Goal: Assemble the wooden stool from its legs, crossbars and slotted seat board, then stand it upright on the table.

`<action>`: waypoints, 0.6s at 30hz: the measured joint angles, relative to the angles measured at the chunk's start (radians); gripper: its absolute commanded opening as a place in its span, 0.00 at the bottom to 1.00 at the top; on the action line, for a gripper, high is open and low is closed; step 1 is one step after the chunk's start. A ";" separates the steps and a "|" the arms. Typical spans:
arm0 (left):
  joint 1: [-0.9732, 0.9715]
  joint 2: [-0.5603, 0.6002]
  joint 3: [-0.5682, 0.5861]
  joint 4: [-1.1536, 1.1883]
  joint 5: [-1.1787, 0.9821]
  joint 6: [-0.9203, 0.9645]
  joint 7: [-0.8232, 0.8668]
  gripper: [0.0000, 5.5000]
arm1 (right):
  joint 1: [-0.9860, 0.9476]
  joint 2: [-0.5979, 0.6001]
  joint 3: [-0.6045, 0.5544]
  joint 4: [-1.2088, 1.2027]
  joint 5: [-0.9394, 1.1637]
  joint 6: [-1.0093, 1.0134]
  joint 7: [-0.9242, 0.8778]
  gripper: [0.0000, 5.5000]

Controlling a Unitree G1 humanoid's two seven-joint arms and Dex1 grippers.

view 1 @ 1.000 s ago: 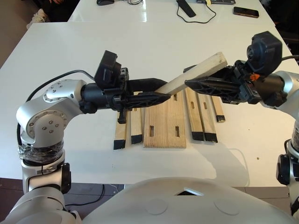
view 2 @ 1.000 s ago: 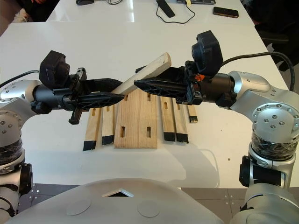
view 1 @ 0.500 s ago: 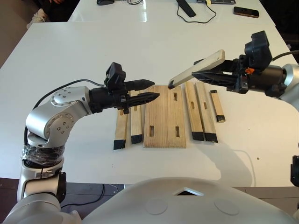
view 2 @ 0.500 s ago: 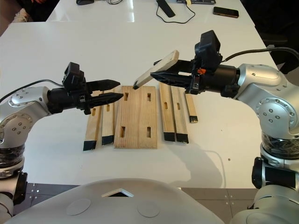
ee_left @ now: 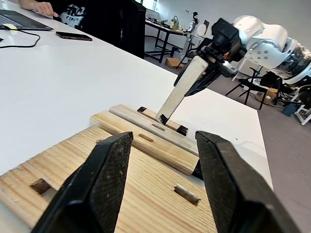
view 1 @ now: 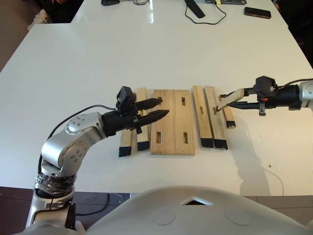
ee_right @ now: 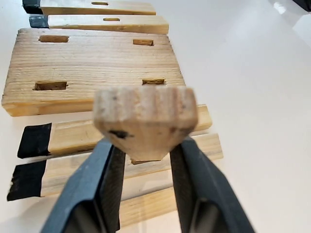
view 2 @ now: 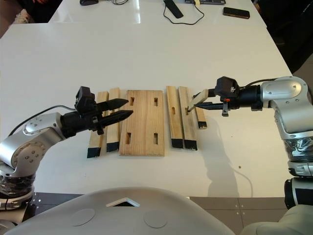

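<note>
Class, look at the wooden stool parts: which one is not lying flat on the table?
The crossbar in the right gripper: it is held tilted, while the seat board and the other strips lie flat.

I can read no text, label, number or sign from here. There is a patch of white print on a dark cloth (ee_left: 73,10) in the left wrist view, but it's too blurred to make out.

Robotics lab/office: white tables (view 1: 73,73), laptop (ee_left: 19,19), phone (ee_left: 74,36), workbenches (ee_left: 167,30) in bkgd.
</note>
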 measured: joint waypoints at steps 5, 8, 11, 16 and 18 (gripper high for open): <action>0.028 0.003 -0.001 -0.035 -0.017 0.009 0.003 0.43 | 0.010 0.031 0.012 0.031 -0.054 -0.084 -0.006 0.23; 0.024 0.006 -0.006 -0.041 -0.032 0.017 0.001 0.43 | 0.031 0.031 0.009 0.026 -0.059 -0.105 -0.012 0.23; 0.021 0.008 -0.006 -0.044 -0.037 0.027 0.002 0.43 | 0.047 0.022 0.008 0.004 -0.049 -0.099 0.013 0.23; 0.019 0.009 -0.008 -0.053 -0.042 0.029 0.007 0.43 | -0.011 0.033 0.043 0.056 0.005 0.021 0.088 0.23; 0.014 0.007 -0.017 -0.052 -0.042 0.030 0.017 0.43 | -0.060 0.067 0.062 0.137 -0.010 -0.006 0.087 0.23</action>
